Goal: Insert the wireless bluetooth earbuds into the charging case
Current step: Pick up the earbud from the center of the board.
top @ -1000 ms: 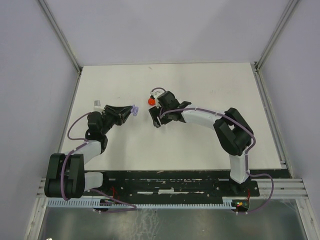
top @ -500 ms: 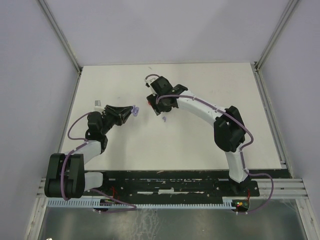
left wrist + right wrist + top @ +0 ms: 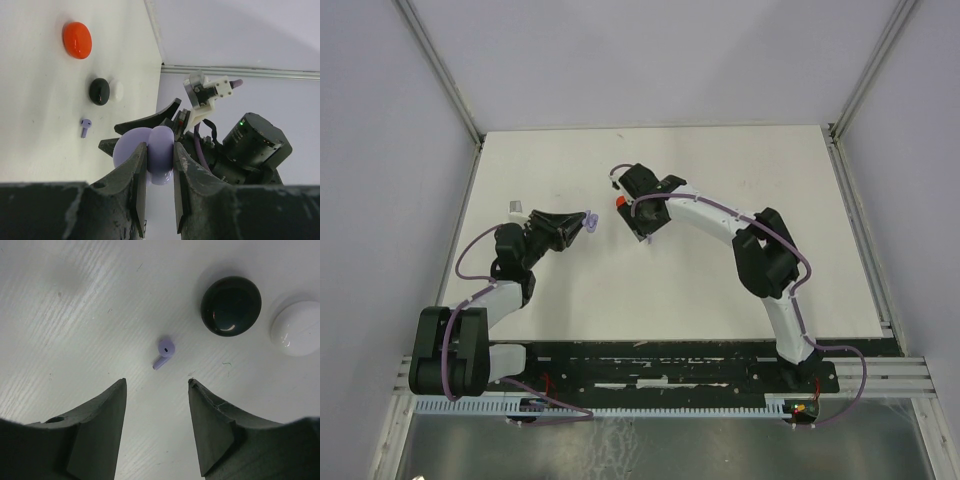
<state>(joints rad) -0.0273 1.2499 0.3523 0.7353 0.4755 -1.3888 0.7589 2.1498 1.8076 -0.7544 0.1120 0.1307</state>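
Observation:
A lavender earbud [image 3: 165, 352] lies on the white table just beyond the tips of my right gripper [image 3: 157, 381], which is open and empty. The same earbud [image 3: 85, 125] shows small in the left wrist view. My left gripper [image 3: 159, 150] is shut on the lavender charging case [image 3: 150, 155], which hangs opened above the table, left of the right gripper [image 3: 640, 225]. In the top view the left gripper [image 3: 582, 222] points right with the case [image 3: 589, 221] at its tip. Here the earbud peeks out at the right gripper's tips.
A black disc [image 3: 231, 305] and a white disc [image 3: 297, 331] lie just past the earbud. A red disc [image 3: 77, 39] lies further on, beside the right wrist [image 3: 620, 202]. Grey walls stand round the table [image 3: 720, 280].
My right gripper has shifted slightly forward and right over the earbud and discs, and its jaws have narrowed. The left arm and the case have not moved.

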